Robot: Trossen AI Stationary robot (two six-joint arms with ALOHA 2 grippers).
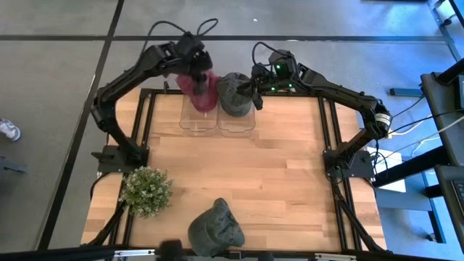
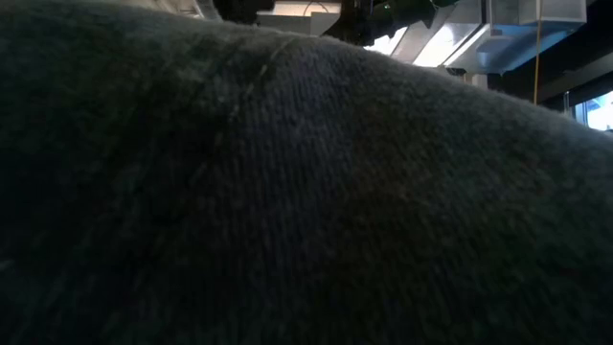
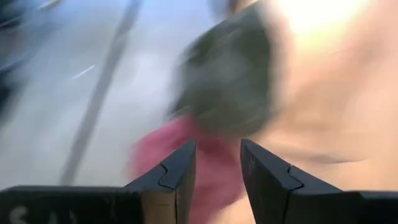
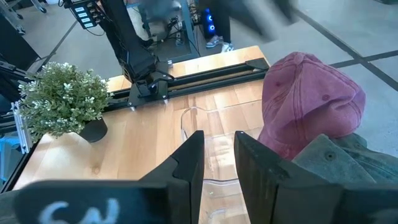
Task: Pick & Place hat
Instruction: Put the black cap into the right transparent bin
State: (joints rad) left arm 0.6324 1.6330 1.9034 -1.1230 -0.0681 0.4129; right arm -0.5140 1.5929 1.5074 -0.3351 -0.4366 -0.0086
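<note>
Faded red hat (image 1: 200, 85), crumpled, beside grey hat (image 1: 234, 94).

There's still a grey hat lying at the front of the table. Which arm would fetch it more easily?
Hard to call, perhaps the right. Both grippers, left and right, sit at the far clear stands, equally distant. The grey hat lies near centre, but the potted plant stands on the left arm's side.
</note>
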